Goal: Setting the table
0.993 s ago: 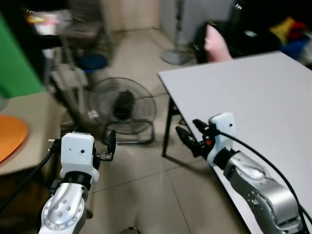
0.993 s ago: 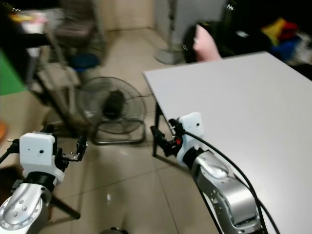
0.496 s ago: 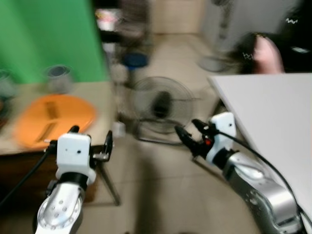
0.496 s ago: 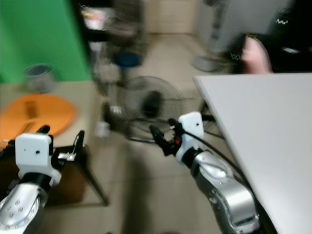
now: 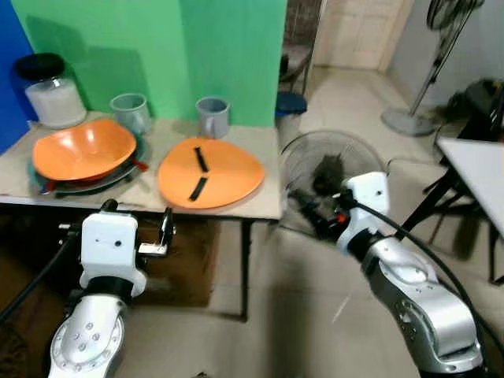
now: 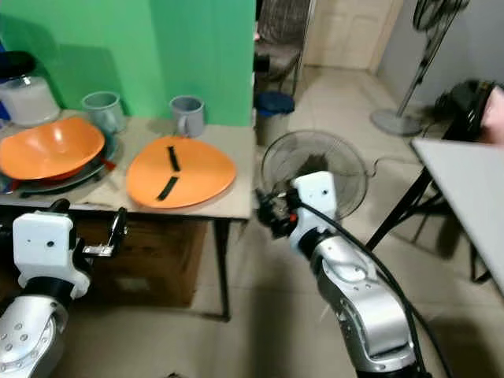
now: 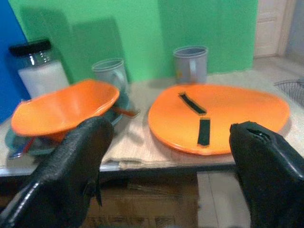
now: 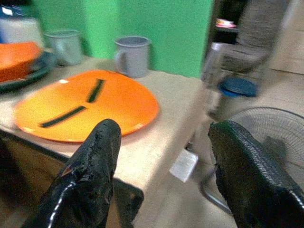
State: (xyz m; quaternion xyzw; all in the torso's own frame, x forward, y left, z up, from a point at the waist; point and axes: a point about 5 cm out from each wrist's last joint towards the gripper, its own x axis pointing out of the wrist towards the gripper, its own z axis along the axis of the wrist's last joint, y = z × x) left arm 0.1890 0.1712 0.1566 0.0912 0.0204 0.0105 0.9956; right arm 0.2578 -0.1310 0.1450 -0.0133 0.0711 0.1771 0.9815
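Observation:
An orange plate (image 5: 211,172) bearing two black strips lies on a low cloth-covered side table (image 5: 264,206) before a green backdrop. To its left an orange bowl (image 5: 82,148) rests on stacked dishes. Two grey mugs (image 5: 131,112) (image 5: 213,116) stand behind, and a black-lidded jar (image 5: 52,93) is at the far left. My left gripper (image 5: 138,220) is open and empty, in front of the table's front edge. My right gripper (image 5: 315,206) is open and empty too, off the table's right end, in front of a floor fan. The plate (image 7: 218,114) and bowl (image 7: 64,107) lie ahead of the left gripper's fingers (image 7: 71,161).
A floor fan (image 5: 329,167) stands on the tiles just right of the side table. The white table's corner (image 5: 476,161) and its black legs are at the far right. A standing fan's base (image 5: 403,120) is behind it, a chair (image 5: 295,55) beyond the backdrop.
The camera has swung left: the side table with the orange dishes has come fully into view and the white table has slid to the right edge. Both grippers stay open and empty.

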